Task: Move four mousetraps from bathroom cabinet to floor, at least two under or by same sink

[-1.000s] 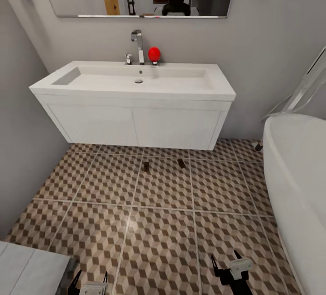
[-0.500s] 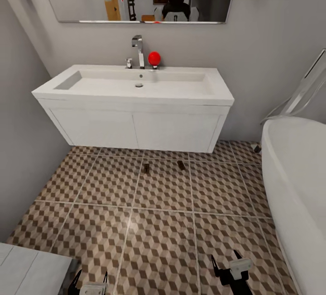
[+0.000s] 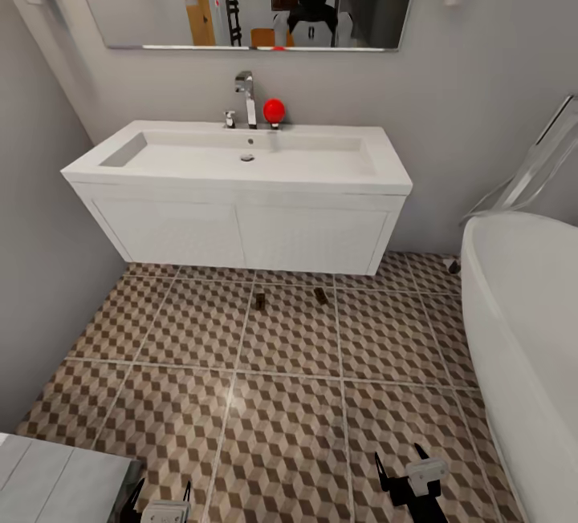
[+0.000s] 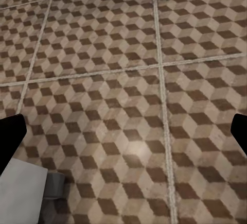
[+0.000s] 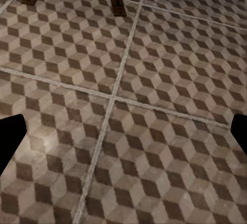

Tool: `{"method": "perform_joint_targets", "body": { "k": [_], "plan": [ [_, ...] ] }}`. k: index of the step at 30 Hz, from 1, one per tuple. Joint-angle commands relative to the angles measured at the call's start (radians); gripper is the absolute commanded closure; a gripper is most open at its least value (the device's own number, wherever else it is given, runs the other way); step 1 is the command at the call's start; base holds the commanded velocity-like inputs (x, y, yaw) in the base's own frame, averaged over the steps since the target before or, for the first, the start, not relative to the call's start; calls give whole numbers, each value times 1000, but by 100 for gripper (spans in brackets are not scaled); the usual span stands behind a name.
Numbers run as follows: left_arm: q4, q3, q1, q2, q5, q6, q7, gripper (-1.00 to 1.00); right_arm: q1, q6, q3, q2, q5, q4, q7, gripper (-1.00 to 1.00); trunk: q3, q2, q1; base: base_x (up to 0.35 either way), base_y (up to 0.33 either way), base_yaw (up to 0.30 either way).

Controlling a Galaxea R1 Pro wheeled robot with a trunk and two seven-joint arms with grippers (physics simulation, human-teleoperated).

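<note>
Two mousetraps (image 3: 259, 299) (image 3: 320, 295) already lie on the floor (image 3: 281, 419) just before the sink (image 3: 241, 158); both your grippers (image 3: 163, 499) (image 3: 404, 467) hang open-fingered and empty, so head to the cabinet for the others.

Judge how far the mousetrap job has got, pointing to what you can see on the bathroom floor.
Done: two mousetraps, one and another, lie on the patterned floor just in front of the sink. In hand: nothing; the left gripper and right gripper hang with jaws apart and empty. Left: two more traps to bring from the cabinet.
</note>
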Motion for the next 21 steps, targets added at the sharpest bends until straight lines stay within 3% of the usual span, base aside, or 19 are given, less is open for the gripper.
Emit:
{"method": "perform_joint_targets", "body": {
  "k": [1, 21],
  "plan": [
    [3, -8, -1, 0, -1, -3, 7, -100, 0, -2, 8, 0, 2, 1, -9, -100, 3, 7, -4, 0, 0, 0],
    [3, -8, -1, 0, -1, 28, 7, -100, 0, -2, 8, 0, 2, 0, -10, -100, 65, 147, -81, 0, 0, 0]
  ]
}}
